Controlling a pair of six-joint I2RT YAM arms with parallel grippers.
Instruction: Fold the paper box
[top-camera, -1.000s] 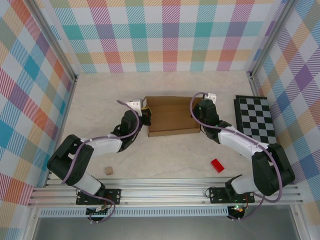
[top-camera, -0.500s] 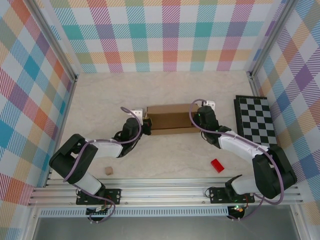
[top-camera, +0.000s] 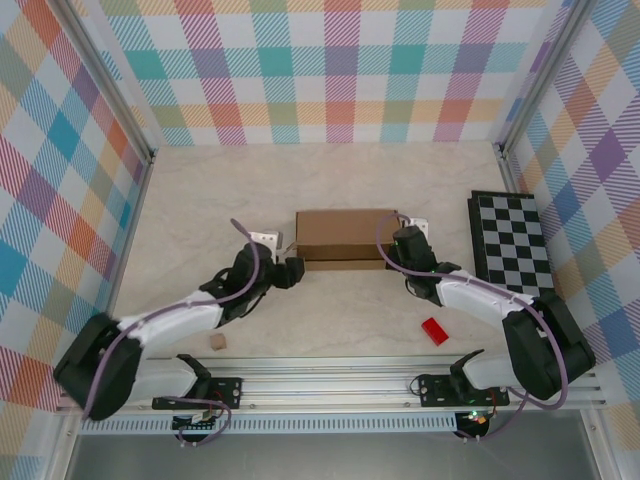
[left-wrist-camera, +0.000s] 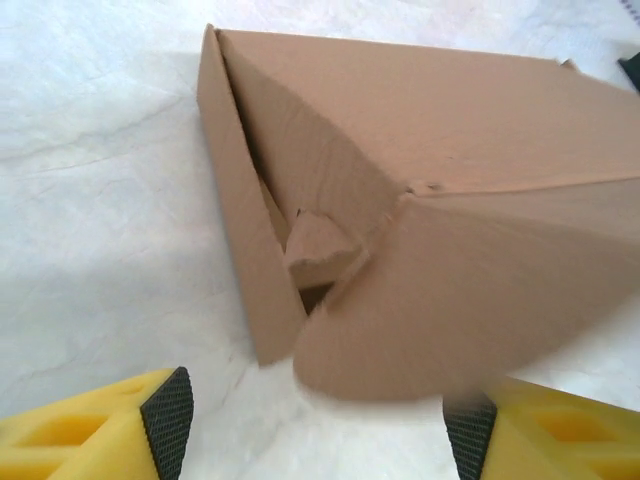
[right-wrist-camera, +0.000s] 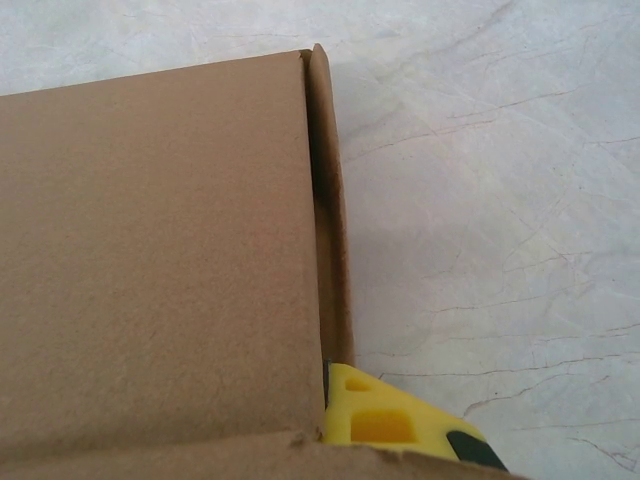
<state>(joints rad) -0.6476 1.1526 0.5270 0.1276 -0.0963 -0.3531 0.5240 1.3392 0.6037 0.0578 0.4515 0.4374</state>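
First, we list the tan cube (top-camera: 216, 342) and red block (top-camera: 434, 331), nearest us on open desk (top-camera: 330, 310). Next, left tool (top-camera: 290, 270), jaws wide, just short of the paper box (top-camera: 345, 235) lying mid-desk, its end flap blurred. Right tool (top-camera: 400, 243) closed at the box's right end, fingers (right-wrist-camera: 380, 420) mostly hidden by cardboard. Beyond, bare desk to the wall (top-camera: 340, 70).

You had a paper box (top-camera: 345, 238): matt brown cardboard, fibrous at its cut edges. Under it, the table (top-camera: 350, 320): smooth, pale, marbled surface. Near the box, your left gripper (left-wrist-camera: 318, 425): moulded yellow plastic fingers (left-wrist-camera: 90, 440), black matt pads (left-wrist-camera: 168, 408). Right of the box, a red block (top-camera: 434, 331): plastic-looking.
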